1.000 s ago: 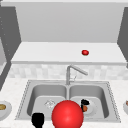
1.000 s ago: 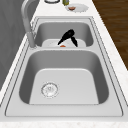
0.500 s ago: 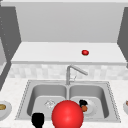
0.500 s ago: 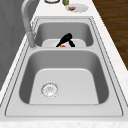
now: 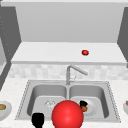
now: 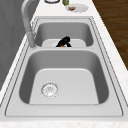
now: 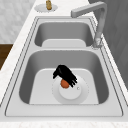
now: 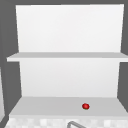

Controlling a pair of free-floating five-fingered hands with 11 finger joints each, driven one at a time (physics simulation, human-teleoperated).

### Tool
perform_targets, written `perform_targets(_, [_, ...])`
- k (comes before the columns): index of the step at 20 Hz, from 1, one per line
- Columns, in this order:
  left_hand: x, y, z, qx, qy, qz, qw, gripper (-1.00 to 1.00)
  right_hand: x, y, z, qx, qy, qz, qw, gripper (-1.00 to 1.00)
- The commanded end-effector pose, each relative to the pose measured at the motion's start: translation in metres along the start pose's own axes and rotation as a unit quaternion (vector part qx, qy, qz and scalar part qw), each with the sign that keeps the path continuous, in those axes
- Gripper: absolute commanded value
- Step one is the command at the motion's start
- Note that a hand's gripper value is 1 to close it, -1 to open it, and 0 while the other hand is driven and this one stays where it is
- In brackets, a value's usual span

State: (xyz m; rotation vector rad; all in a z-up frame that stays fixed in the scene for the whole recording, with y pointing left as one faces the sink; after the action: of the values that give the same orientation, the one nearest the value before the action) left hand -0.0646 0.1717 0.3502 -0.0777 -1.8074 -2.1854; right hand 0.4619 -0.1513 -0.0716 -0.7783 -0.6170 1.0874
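Observation:
My right hand [image 5: 83, 103] is down in the right basin, over a white plate [image 7: 75, 93] on the basin floor. Its fingers curl down onto a small orange ball [image 7: 65, 84] lying on that plate; the same hand [image 7: 64, 73] shows in the right side view and the hand [image 6: 64, 41] in the far basin of the left side view. My left hand [image 5: 37, 119] hangs at the sink's front edge, left of a large red ball [image 5: 67, 115] that covers the front rim.
The faucet [image 5: 71, 72] stands behind the divider, spout swung right. A small red thing [image 5: 85, 52] lies on the lower shelf [image 8: 37, 106]. A bowl [image 5: 3, 108] sits on the left counter, and a dish [image 6: 76, 7] on the right counter. The left basin has a drain [image 6: 49, 89].
The right hand has sunk slightly and drawn in over the orange ball. The left hand and the red ball have not moved.

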Motion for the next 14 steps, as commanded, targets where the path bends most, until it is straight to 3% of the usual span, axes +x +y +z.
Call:
perform_targets(1, [0.000,0.000,0.000,0.000,0.000,0.000,1.0000,0.00,-0.002,0.005,-0.011,-0.033,-0.020,-0.001,0.9993,-1.00])
perform_targets(8, [0.000,0.000,0.000,0.000,0.000,0.000,1.0000,0.00,0.001,0.012,-0.036,-0.068,-0.024,-0.016,0.9973,-1.00])
perform_targets(9, [0.000,0.000,0.000,0.000,0.000,0.000,1.0000,0.00,0.001,0.013,-0.039,-0.069,-0.024,-0.017,0.9972,1.00])
perform_targets(10, [0.000,0.000,0.000,0.000,0.000,0.000,1.0000,0.00,0.002,0.013,-0.042,-0.073,-0.025,-0.007,0.9970,1.00])
perform_targets(13, [0.000,0.000,0.000,0.000,0.000,0.000,1.0000,0.00,0.001,0.008,-0.043,-0.032,-0.024,-0.001,0.9992,1.00])
perform_targets(14, [0.000,0.000,0.000,0.000,0.000,0.000,1.0000,0.00,0.000,0.009,-0.043,-0.046,-0.021,-0.008,0.9987,1.00])
